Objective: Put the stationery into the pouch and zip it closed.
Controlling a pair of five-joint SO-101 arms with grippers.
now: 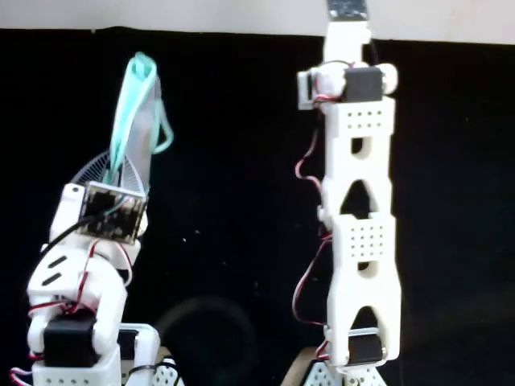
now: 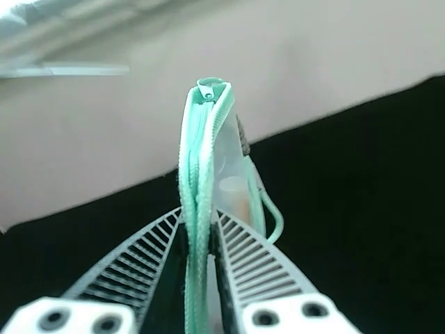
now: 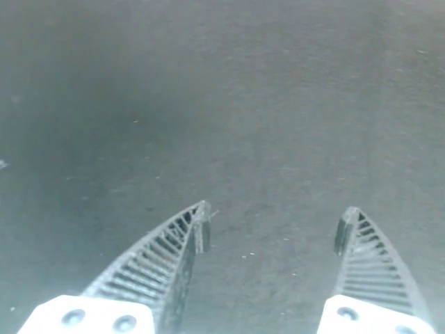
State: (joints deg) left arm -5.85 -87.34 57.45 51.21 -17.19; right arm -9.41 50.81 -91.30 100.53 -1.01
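Green pouch (image 2: 203,139) in left end effector (image 2: 200,217)

No letters, numbers, labels or signs can be read. The pouch (image 2: 201,160) shows no print, and any markings on the small circuit board (image 1: 113,213) just below the pouch are too small to make out.

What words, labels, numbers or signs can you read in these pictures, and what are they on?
None can be read.
The mint-green pouch held in the left hand shows no print.
The circuit board on that arm's wrist may carry markings, but they are too small to tell.
The black surface under the open right hand bears no writing.
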